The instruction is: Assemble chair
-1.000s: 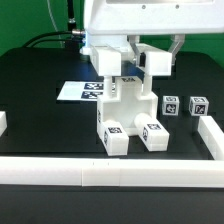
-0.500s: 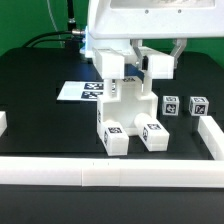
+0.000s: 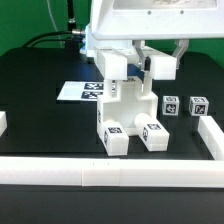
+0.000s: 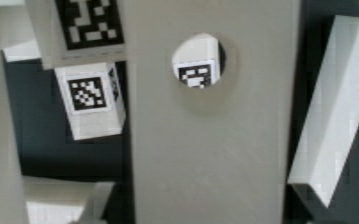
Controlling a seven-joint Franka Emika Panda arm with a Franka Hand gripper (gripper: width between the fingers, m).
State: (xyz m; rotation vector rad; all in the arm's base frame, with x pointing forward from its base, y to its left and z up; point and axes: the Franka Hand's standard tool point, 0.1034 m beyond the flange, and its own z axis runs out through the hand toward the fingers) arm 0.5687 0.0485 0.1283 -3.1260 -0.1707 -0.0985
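as far as both views let me judge, the claw (image 3: 136,57) is clamped on the frame (image 3: 112,66), a white piece with two posts, held level over the back of the chair (image 3: 130,106). in the wrist view this frame fills the middle, and a tag shows through its hole. the chair stands mid table (image 3: 40,125), its two tagged feet (image 3: 113,138) near the front rail (image 3: 110,172). i think the task is about half done: the frame looks not yet seated, though i cannot tell if it touches, and two blocks (image 3: 171,106) lie loose on the exterior view's right, close to the right rail (image 3: 212,135). the marker board (image 3: 78,90) lies just beside the chair on the exterior view's left. free room seems mostly there and above.
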